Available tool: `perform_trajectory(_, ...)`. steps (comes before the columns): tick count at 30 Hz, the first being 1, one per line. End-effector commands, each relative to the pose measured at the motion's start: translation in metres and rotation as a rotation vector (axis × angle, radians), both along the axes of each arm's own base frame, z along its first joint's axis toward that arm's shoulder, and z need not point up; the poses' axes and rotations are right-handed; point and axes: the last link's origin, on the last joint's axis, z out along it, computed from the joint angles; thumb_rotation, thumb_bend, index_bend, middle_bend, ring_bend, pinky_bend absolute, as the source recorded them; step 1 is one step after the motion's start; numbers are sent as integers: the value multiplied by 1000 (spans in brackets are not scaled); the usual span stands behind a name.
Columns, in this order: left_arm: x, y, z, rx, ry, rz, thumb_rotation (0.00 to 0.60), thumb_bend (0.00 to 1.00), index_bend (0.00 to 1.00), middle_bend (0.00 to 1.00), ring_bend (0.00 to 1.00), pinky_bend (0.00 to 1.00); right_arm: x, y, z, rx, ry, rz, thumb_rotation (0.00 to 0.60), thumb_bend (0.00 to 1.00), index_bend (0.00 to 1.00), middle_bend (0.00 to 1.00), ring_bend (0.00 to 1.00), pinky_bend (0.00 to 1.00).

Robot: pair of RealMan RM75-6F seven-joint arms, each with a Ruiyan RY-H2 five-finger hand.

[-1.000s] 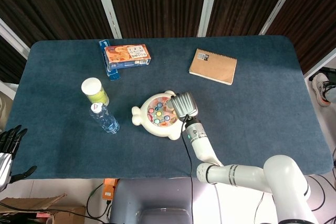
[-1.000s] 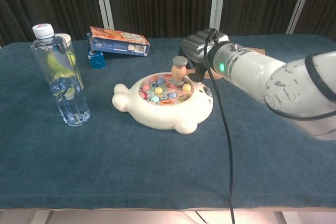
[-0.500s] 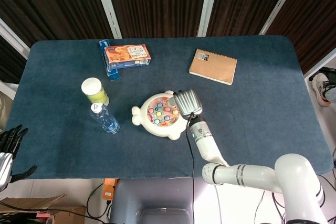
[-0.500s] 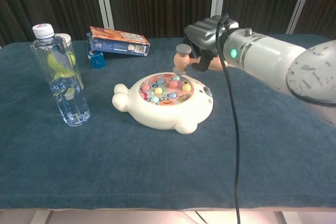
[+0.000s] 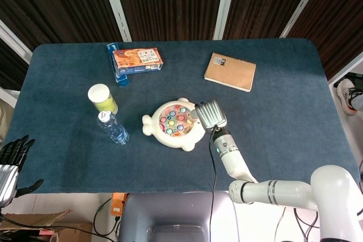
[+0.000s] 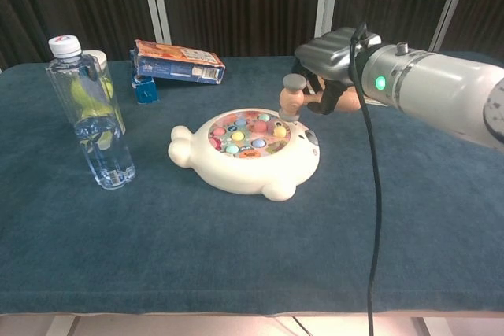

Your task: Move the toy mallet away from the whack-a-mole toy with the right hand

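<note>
The whack-a-mole toy (image 5: 173,124) (image 6: 246,153) is a cream animal-shaped body with coloured buttons on top, lying mid-table. My right hand (image 5: 211,114) (image 6: 337,60) hovers above the toy's right end and holds the toy mallet (image 6: 294,98) by its handle. The mallet's grey-capped head (image 5: 193,114) hangs just over the toy's right rim, lifted off the buttons. My left hand (image 5: 12,161) hangs off the table's near left edge, fingers spread, holding nothing.
A water bottle (image 5: 113,128) (image 6: 88,112) and a white-lidded cup (image 5: 102,98) stand left of the toy. A snack box (image 5: 137,59) (image 6: 179,62) on a blue item lies at the back. A brown notebook (image 5: 230,71) lies at the back right.
My right hand has lifted the mallet a little and carried it slightly rightward, to the toy's right rim. The left hand has barely moved.
</note>
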Motion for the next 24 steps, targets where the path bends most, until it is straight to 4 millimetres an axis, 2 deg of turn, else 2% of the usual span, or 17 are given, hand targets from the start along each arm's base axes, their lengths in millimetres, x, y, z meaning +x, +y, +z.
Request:
perform_trajectory(1,0,0,1,1,-1,1,600,65,0,0,1,90,-2,-1,-3,6,0,-6,600,520,1000,793,686,640)
perform_trajectory(15,-1,1,2,1,-7,4,600,65,0,0,1,90,-3,-7,-20,23,-3,-9,600,520,1000,793,686,640)
perform_trajectory(24,-1,1,2,1,-6,4,600,65,0,0,1,90,-6,-8,-24,28,14,-22,600,520,1000,793,686,640)
